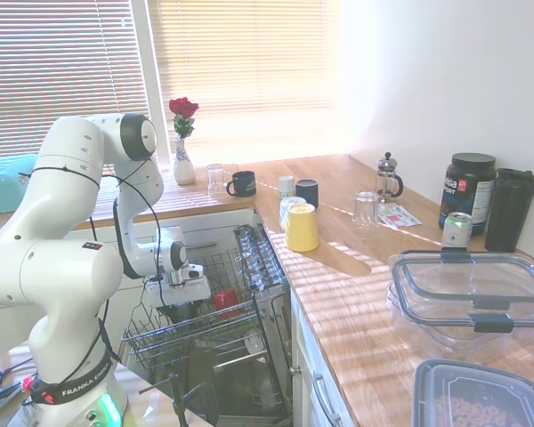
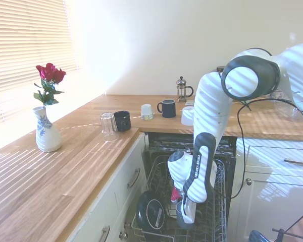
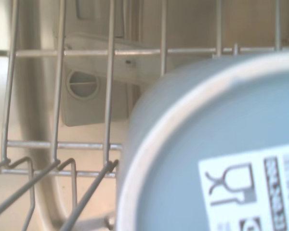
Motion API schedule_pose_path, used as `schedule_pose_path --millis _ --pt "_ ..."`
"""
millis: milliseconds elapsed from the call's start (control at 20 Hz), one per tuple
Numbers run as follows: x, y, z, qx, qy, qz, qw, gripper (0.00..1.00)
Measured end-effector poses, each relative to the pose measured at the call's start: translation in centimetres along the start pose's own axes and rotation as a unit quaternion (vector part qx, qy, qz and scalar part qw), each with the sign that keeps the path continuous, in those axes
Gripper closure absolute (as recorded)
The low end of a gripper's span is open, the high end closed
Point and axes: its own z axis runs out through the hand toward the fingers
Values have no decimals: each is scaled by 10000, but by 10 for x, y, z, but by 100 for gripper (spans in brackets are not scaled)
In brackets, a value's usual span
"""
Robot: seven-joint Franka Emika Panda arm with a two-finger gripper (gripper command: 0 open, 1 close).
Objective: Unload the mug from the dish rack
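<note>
A: Where's the mug (image 3: 216,149)?

B: Down in the rack (image 1: 196,334), upside down. The wrist view is filled with its grey-blue base and a white label, with the rack's wires just behind it. From the second exterior view it (image 2: 182,214) sits just below the gripper (image 2: 188,216), beside the red cup (image 2: 176,193) and near a black lid (image 2: 152,214).

A: Has the gripper got it?

B: I can't tell. The arm's own links hide the fingers in both outside views, so neither how wide they stand nor whether they touch the mug is clear. In the first exterior view the gripper (image 1: 180,286) is low in the rack, next to the red cup (image 1: 224,300).

A: So what does the step need?

B: I'd judge it's the approach or the grasp. The fingers should straddle the mug's wall squarely and close firmly, since a glazed side can slip. Then lift straight up until the rim is clear of the tines, because tilting early could snag it on a wire or knock the red cup.

A: And after that?

B: Carry it to the counter (image 1: 338,276), onto a bare patch away from the yellow cup (image 1: 301,227).
</note>
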Motion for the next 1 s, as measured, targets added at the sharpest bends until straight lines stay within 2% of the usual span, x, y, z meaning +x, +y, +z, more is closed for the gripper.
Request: schedule_pose_path --millis 750,1000 --pt "-2 7 3 102 -57 151 9998 100" --pt "-8 5 -14 182 34 176 9997 100"
